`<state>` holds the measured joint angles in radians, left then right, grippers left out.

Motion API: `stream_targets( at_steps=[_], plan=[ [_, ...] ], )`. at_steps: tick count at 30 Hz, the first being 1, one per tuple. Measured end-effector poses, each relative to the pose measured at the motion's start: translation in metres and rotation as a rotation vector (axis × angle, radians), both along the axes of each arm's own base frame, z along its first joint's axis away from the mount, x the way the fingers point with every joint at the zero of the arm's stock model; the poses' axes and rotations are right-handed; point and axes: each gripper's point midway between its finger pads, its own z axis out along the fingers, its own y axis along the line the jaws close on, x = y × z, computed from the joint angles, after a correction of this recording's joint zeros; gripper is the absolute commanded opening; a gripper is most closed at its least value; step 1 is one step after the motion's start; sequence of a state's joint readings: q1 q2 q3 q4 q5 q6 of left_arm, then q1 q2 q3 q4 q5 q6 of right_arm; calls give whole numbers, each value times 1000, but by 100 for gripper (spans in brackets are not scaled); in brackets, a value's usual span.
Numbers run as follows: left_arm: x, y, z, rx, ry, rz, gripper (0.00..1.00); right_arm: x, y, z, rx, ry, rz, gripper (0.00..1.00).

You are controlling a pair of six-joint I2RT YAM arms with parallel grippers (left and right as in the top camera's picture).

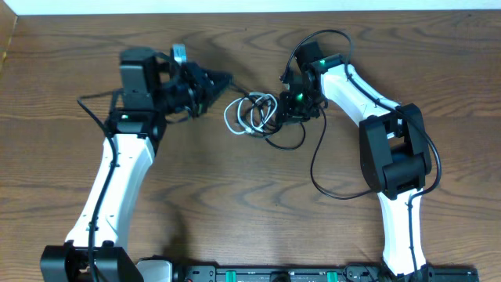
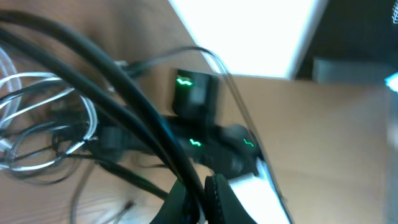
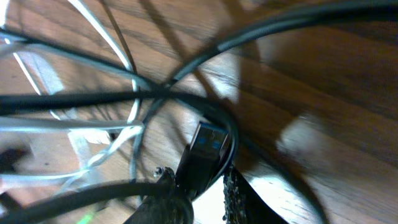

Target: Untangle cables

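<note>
Dark brown wood-grain desk (image 1: 250, 211) is filling nearly the whole overhead frame, with soft shadows lying across its left centre. White strip (image 1: 235, 6) is running along the top edge of the frame, bordering the desk's far side.

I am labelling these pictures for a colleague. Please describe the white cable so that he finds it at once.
On the wooden table, a small tangle of cables lies between the left gripper and the right gripper. The white cable forms the loops on the left gripper's side; it is the only pale cord, the others are black.
</note>
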<state>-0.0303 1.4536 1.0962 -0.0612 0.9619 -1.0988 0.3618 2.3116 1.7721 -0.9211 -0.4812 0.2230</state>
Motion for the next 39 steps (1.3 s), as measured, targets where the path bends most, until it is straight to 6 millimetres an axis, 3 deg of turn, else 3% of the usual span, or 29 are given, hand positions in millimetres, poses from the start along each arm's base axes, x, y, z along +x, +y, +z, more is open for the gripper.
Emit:
stream_targets(
  at_steps=[5,8,17,19,22,24,32,37,39],
  plan=[
    [-5,8,39,-109,-134,-104,8,3,-9,-2,-32,-8,-12,21],
    [-7,20,51,-153,-161,-129,7,7,-15,0,-29,-9,-29,22],
    [-20,76,101,-218,-294,-167,8,21,-55,3,-21,17,-124,32],
    [-22,83,103,-226,-279,-162,7,20,-57,4,-20,19,-127,39],
    [-22,96,102,-233,-257,-134,7,20,-58,4,-24,19,-127,60],
    [-22,103,102,-229,-260,-120,7,21,-60,4,-34,15,-127,67],
    [-21,104,95,-218,-259,-121,8,11,-57,20,119,20,-9,72],
    [-20,87,72,-246,-145,-136,7,14,-58,38,165,-36,46,82],
    [-21,76,56,-249,-71,-132,7,15,-61,55,153,-89,70,86]
  ],
)
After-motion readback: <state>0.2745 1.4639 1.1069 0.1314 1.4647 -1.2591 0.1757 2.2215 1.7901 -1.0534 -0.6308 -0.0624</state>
